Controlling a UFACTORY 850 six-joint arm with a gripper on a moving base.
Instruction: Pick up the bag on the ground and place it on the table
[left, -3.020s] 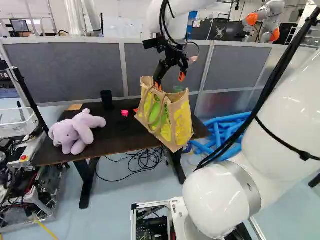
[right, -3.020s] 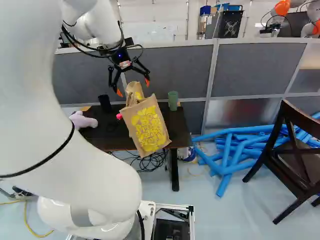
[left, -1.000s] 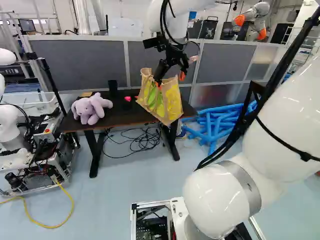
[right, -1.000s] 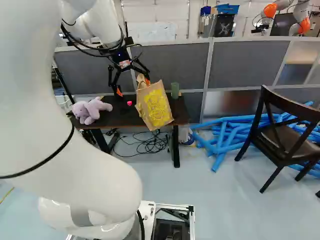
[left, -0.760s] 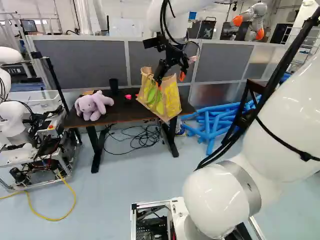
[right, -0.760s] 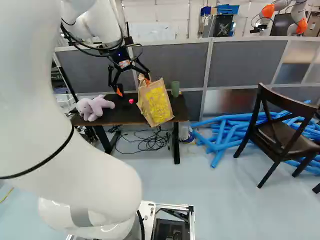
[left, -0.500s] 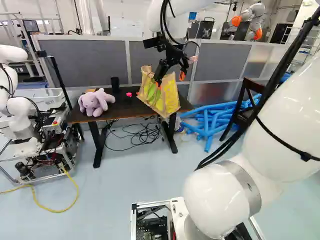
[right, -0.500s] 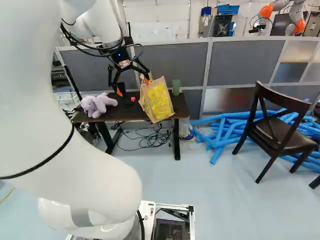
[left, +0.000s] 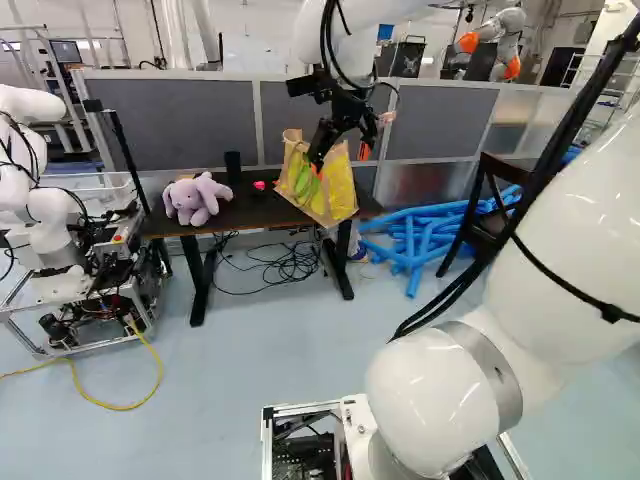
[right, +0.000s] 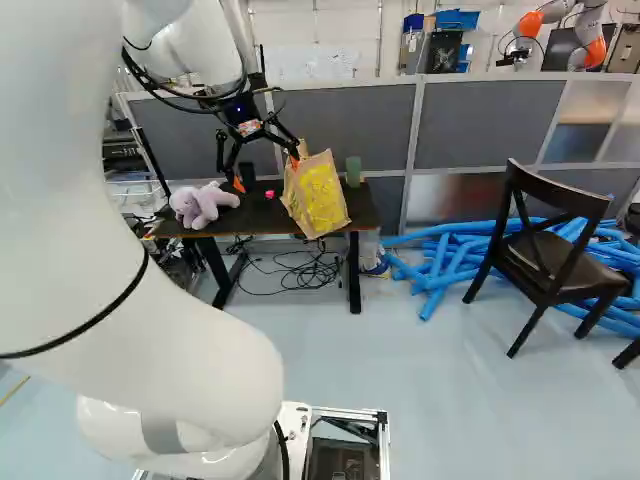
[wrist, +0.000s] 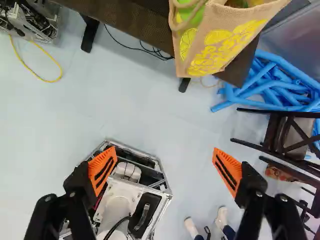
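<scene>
Gripper (wrist: 165, 168) wide apart, holding nothing. Bag (wrist: 212, 47) at one o'clock from it, on table (right: 262, 216), maybe poking past near edge; hard to see how far. Toy (left: 198, 199) at bag's nine o'clock. Bump or too much weight past edge could make bag fall.

The dark table (left: 262, 215) has a purple toy (left: 197, 200), a black cup (left: 233, 166), a pink thing (left: 259, 185), a green cup (right: 353, 170) — and the bag (right: 318, 200), tipped at its front edge.
</scene>
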